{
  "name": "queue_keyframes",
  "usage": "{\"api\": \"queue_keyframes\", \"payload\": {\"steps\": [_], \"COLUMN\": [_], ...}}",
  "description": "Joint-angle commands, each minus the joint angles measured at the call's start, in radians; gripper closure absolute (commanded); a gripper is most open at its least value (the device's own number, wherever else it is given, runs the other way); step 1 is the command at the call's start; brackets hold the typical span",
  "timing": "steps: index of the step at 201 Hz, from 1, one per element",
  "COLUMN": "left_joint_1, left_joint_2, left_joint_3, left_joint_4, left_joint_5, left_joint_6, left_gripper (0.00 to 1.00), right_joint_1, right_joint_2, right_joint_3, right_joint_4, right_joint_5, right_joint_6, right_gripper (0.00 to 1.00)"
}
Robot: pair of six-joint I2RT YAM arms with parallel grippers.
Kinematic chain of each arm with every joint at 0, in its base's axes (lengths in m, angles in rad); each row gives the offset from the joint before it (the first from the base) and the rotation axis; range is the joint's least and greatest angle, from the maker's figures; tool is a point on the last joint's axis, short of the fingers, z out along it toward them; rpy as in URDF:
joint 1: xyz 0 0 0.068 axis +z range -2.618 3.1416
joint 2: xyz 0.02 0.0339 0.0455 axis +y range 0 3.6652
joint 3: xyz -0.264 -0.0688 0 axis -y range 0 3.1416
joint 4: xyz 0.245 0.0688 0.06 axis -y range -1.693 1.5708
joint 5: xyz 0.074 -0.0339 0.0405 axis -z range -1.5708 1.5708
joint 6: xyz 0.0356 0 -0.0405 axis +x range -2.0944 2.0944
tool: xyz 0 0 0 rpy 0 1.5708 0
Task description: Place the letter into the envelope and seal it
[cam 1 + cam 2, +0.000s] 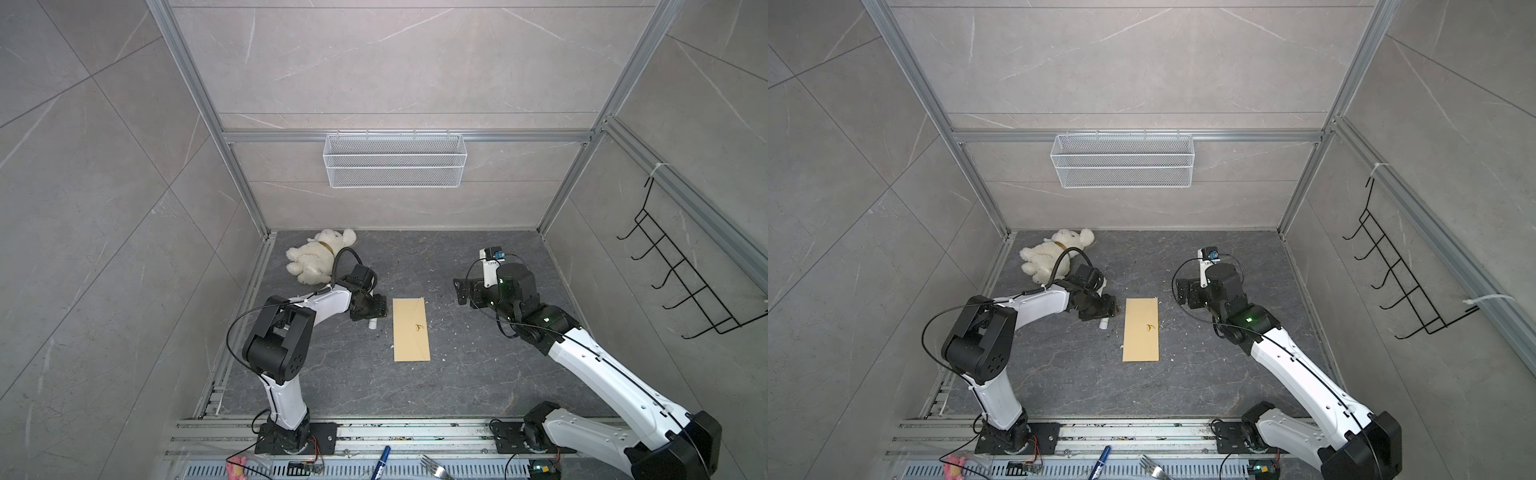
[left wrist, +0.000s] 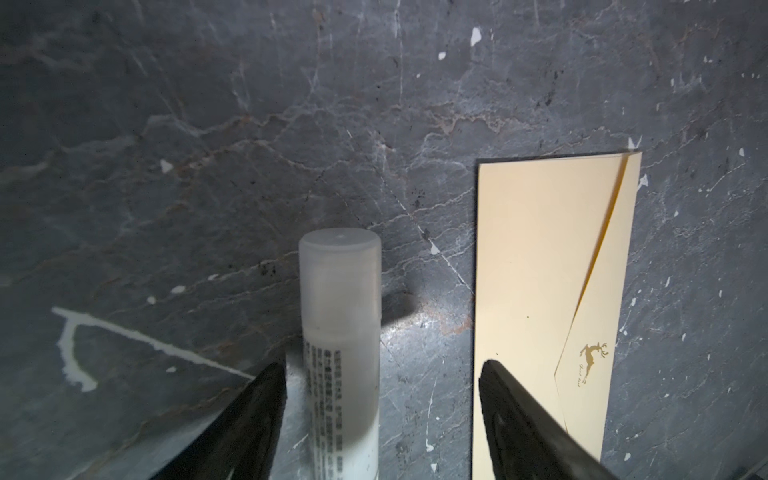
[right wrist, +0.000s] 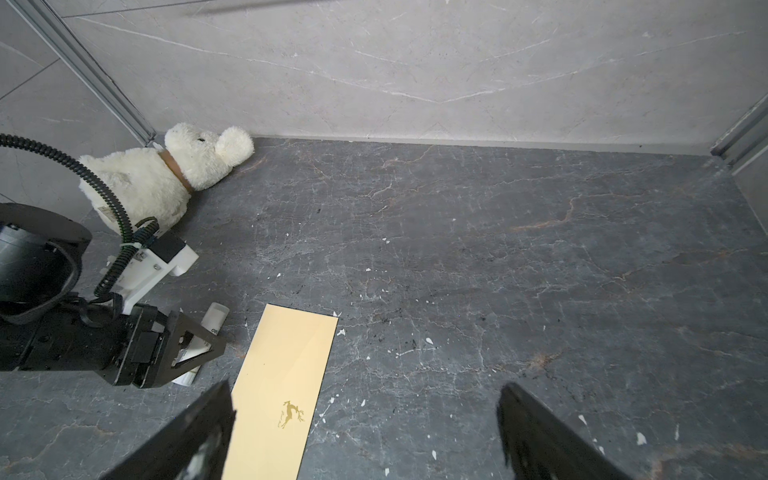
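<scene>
A dark grey veined stone tabletop (image 1: pixel 478 374) lay between pale grey tiled walls (image 1: pixel 395 62). The left gripper (image 2: pixel 381 365) stood parted around a frosted white plastic glue-stick tube (image 2: pixel 338 299) without pinching it. The right gripper (image 3: pixel 365 384) gaped wide, holding nothing. The yellow-tan paper envelope (image 1: pixel 410 328) lay flat at frame centre in both top views, flap folded down, just right of the tube.

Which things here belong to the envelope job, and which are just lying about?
Job:
envelope
glue stick, likely for sealing

Lying about:
teddy bear
wire basket
hook rack
marker
fork
</scene>
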Motion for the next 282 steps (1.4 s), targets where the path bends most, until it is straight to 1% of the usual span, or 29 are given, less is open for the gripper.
{"api": "queue_keyframes", "payload": {"steps": [1, 22, 27, 50, 75, 100, 112, 115, 130, 149, 170, 194, 210, 231, 253, 263, 272, 282], "left_joint_1": [0.0, 0.0, 0.0, 0.0, 0.0, 0.001, 0.0, 0.0, 0.0, 0.002, 0.014, 0.067, 0.106, 0.147, 0.179, 0.189, 0.199, 0.208], "left_joint_2": [-0.104, -0.222, -0.256, -0.427, -0.596, -0.768, -0.838, -0.855, -0.902, -0.899, -0.859, -0.801, -0.745, -0.636, -0.521, -0.476, -0.453, -0.419], "left_joint_3": [0.023, 0.037, 0.041, 0.038, 0.002, -0.119, -0.208, -0.233, -0.357, -0.486, -0.599, -0.698, -0.751, -0.795, -0.829, -0.831, -0.836, -0.847], "left_joint_4": [-0.013, -0.028, -0.035, -0.031, 0.005, 0.137, 0.234, 0.261, 0.404, 0.558, 0.705, 0.846, 0.948, 1.111, 1.276, 1.306, 1.31, 1.351], "left_joint_5": [-0.025, -0.089, -0.115, -0.238, -0.405, -0.582, -0.66, -0.698, -0.797, -0.904, -0.957, -0.938, -0.922, -0.916, -0.899, -0.906, -0.871, -0.848], "left_joint_6": [0.002, 0.029, 0.04, 0.107, 0.196, 0.307, 0.368, 0.385, 0.464, 0.537, 0.573, 0.564, 0.583, 0.614, 0.626, 0.619, 0.605, 0.602], "left_gripper": [0.24, 0.23, 0.19, 0.08, 0.04, 0.04, 0.04, 0.04, 0.04, 0.05, 0.05, 0.05, 0.05, 0.05, 0.05, 0.05, 0.05, 0.05], "right_joint_1": [-0.01, -0.022, -0.024, -0.04, -0.066, -0.094, -0.107, -0.108, -0.121, -0.139, -0.171, -0.224, -0.278, -0.338, -0.353, -0.358, -0.358, -0.36], "right_joint_2": [-0.015, -0.017, -0.018, -0.025, -0.038, -0.034, -0.024, -0.022, -0.016, -0.024, -0.037, -0.039, -0.018, 0.059, 0.154, 0.189, 0.186, 0.196], "right_joint_3": [-0.005, -0.002, -0.002, -0.006, -0.022, -0.042, -0.054, -0.056, -0.084, -0.158, -0.245, -0.352, -0.424, -0.505, -0.586, -0.62, -0.633, -0.651], "right_joint_4": [-0.014, -0.012, -0.011, -0.007, 0.008, 0.02, 0.028, 0.031, 0.051, 0.138, 0.249, 0.372, 0.482, 0.644, 0.853, 0.965, 0.992, 1.059], "right_joint_5": [0.009, -0.001, -0.003, -0.009, -0.008, 0.035, 0.066, 0.077, 0.114, 0.151, 0.159, 0.194, 0.143, 0.107, 0.106, 0.106, 0.078, 0.062], "right_joint_6": [0.014, 0.015, 0.017, 0.02, 0.016, 0.012, 0.01, 0.009, -0.006, -0.043, -0.084, -0.101, -0.111, -0.091, -0.139, -0.157, -0.19, -0.222], "right_gripper": [0.01, 0.01, 0.01, 0.01, 0.01, 0.0, 0.01, 0.0, 0.0, 0.0, 0.0, 0.0, 0.0, 0.0, 0.0, 0.0, 0.0, 0.0]}}
